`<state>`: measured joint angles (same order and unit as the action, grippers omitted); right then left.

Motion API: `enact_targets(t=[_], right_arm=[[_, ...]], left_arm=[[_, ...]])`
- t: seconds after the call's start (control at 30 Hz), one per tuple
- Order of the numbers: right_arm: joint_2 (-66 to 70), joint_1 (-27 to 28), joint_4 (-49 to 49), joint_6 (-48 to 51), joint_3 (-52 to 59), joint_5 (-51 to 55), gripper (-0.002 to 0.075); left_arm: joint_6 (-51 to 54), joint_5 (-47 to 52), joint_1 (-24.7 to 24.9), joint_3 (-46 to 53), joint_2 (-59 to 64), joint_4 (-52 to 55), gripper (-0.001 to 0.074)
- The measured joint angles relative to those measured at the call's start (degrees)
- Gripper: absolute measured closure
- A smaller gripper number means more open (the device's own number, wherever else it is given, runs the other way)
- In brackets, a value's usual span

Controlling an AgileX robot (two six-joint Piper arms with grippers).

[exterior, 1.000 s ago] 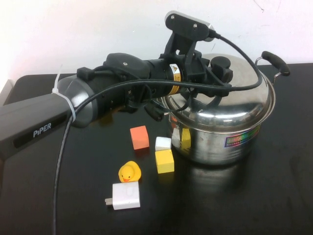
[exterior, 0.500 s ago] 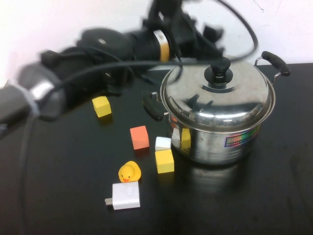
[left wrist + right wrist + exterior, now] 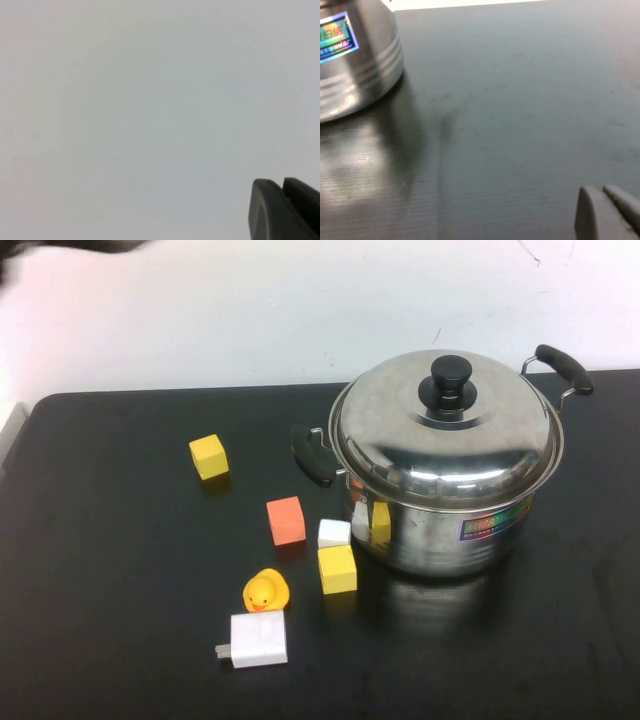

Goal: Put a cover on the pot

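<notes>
The steel pot (image 3: 440,525) with two black side handles and a rainbow sticker (image 3: 493,523) stands at the right of the black table (image 3: 120,620). The domed steel lid (image 3: 445,440) with its black knob (image 3: 445,383) sits on the pot's rim. My left gripper (image 3: 282,187) is raised clear of the table, shut and empty, facing a blank pale wall; only a dark blur of that arm (image 3: 60,245) shows at the high view's top left corner. My right gripper (image 3: 601,192) is shut and empty, low over bare table to the right of the pot (image 3: 355,65).
To the left of the pot lie a yellow cube (image 3: 208,456), an orange cube (image 3: 286,520), a white cube (image 3: 333,533), a second yellow cube (image 3: 337,569), a yellow rubber duck (image 3: 265,591) and a white plug adapter (image 3: 257,639).
My left arm has let go of the lid's knob and pulled up and to the left, out of the high view. The lid stays on the pot.
</notes>
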<state>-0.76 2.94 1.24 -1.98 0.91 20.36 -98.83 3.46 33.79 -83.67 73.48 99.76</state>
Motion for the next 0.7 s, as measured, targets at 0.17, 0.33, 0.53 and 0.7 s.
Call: enact_targets(t=[0.17, 0.33, 0.53, 0.7], right_arm=[[0.0, 0.0, 0.0, 0.0, 0.0, 0.0, 0.0728], [0.0, 0.0, 0.0, 0.0, 0.0, 0.0, 0.0728], [0.0, 0.0, 0.0, 0.0, 0.0, 0.0, 0.0728], [0.0, 0.0, 0.0, 0.0, 0.0, 0.0, 0.0728]], left_arm=[[1.65, 1.5, 0.0, 6.92, -7.94, 0.0, 0.0731], [9.26, 4.42, 0.0, 14.25, -14.54, -0.52, 0.0735], [12.38, 5.06, 0.0, 17.09, -17.46, -0.52, 0.0735], [12.93, 5.06, 0.0, 17.31, -17.4, -0.52, 0.0735]])
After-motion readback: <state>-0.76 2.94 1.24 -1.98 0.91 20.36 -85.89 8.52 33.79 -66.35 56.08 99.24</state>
